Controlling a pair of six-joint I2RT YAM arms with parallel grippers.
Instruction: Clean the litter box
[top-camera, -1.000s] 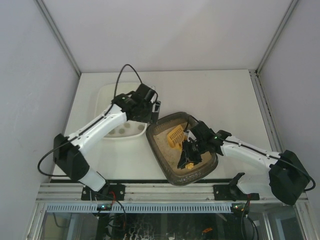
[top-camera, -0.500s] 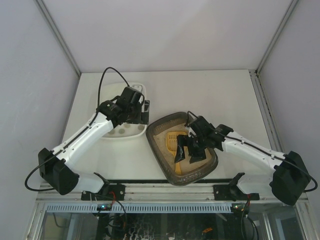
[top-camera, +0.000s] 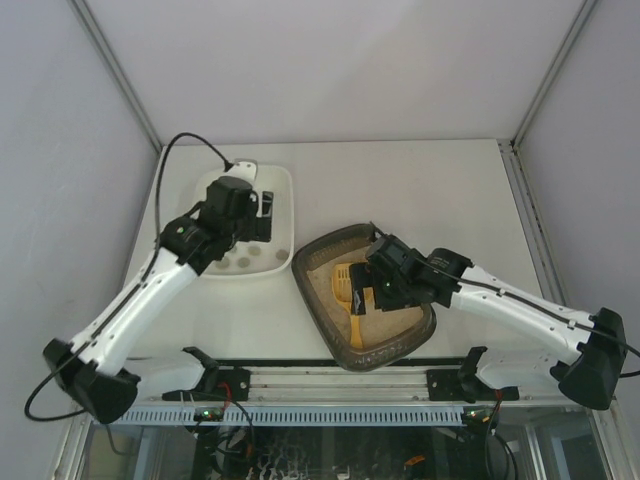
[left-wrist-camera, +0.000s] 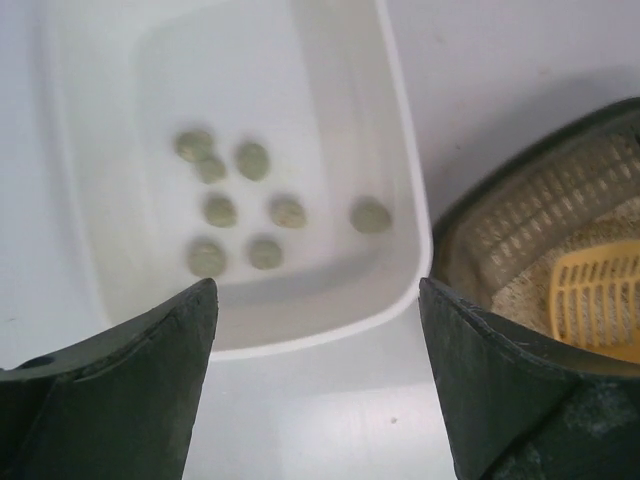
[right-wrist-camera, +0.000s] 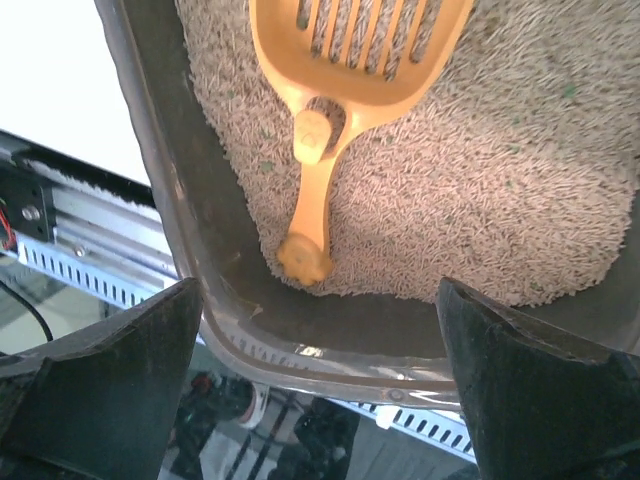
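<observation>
The right pincer (right-wrist-camera: 317, 285) hung spread wide and empty over the near wall of the litter box (right-wrist-camera: 190, 230). The yellow scoop (right-wrist-camera: 360, 50) lay on the litter just ahead of its fingertips, handle knob nearest. The left pincer (left-wrist-camera: 315, 290), likewise spread and holding nothing, hovered with the white tray (left-wrist-camera: 410, 220) of greenish clumps (left-wrist-camera: 250, 160) ahead of it and the box's ribbed rim off to its right. The box looked like stiff plastic, smooth-walled and heavy with loose litter. It was probably best pinched at the rim and slid along the surface (top-camera: 420, 190), kept level.
</observation>
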